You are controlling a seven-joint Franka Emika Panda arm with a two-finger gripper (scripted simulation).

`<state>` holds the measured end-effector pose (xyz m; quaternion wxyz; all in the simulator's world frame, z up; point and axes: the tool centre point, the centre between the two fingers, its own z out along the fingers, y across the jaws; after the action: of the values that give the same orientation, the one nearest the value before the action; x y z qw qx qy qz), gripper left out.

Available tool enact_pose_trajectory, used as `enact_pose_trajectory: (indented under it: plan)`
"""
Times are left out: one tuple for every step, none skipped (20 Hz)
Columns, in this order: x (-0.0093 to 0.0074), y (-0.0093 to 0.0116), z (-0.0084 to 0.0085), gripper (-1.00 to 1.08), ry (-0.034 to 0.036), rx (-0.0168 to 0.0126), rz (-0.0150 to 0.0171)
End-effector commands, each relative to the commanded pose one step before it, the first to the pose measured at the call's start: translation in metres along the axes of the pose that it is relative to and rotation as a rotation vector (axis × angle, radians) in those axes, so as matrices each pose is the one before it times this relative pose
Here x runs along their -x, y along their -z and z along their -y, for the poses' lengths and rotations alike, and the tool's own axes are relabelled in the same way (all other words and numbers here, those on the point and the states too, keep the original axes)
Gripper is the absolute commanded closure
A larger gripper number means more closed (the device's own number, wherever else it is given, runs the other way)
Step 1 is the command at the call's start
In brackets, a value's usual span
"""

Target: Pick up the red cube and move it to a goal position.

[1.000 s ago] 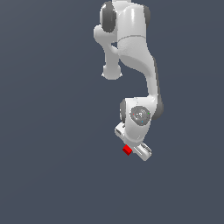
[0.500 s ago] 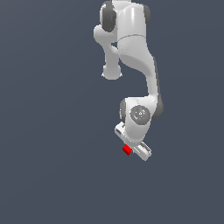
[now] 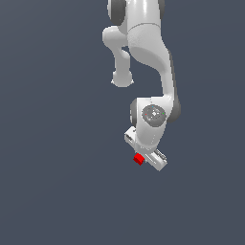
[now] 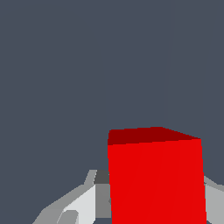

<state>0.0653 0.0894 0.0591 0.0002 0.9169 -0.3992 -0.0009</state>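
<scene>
The red cube (image 3: 139, 159) is a small bright-red block sitting at the tip of the white arm's hand, low in the exterior view. My gripper (image 3: 140, 161) is shut on it, and the fingers themselves are hidden under the hand in that view. In the wrist view the red cube (image 4: 155, 179) fills the near field. A grey finger (image 4: 76, 205) shows on one side of it and another finger (image 4: 215, 199) presses on the opposite side. No goal marker shows in either view.
The white arm (image 3: 148, 52) reaches down from the exterior view's top. Around and beneath the hand there is only a plain dark grey-blue ground (image 3: 57, 182).
The hand with the red cube has shifted slightly upward in the exterior view. The grip on the cube looks the same.
</scene>
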Motion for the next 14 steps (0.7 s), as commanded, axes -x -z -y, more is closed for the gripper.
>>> enact_pose_trajectory:
  plan:
    - [0.00075,0.01846,-0.00386,1.08,-0.00015,-0.0017,-0.00091]
    - [0.00052,0.00836,-0.00199,1.08,0.0,0.0,0.0]
    - [0.00055,0.00903,-0.00214,1.08,0.0,0.0,0.0]
    - [0.00059,0.00972,-0.0023,1.08,0.0,0.0,0.0]
    - [0.00034,0.01032,-0.00263,1.08,-0.00041,-0.00026,0.00049]
    - [0.00064,0.01095,-0.00257,1.08,0.0,0.0,0.0]
    - [0.00065,0.01136,-0.00265,1.08,0.0,0.0,0.0]
    - [0.00065,0.01161,-0.00269,1.08,0.0,0.0,0.0]
    - [0.00065,0.01187,-0.00274,1.08,0.0,0.0,0.0]
    - [0.00064,0.01194,-0.00274,1.08,0.0,0.0,0.0]
    - [0.00024,0.01187,-0.00298,1.08,-0.00062,-0.00009,0.00029]
    - [0.0006,0.01193,-0.00271,1.08,0.0,0.0,0.0]
    - [0.00058,0.01191,-0.00269,1.08,0.0,0.0,0.0]
    - [0.00055,0.01188,-0.00266,1.08,0.0,0.0,0.0]
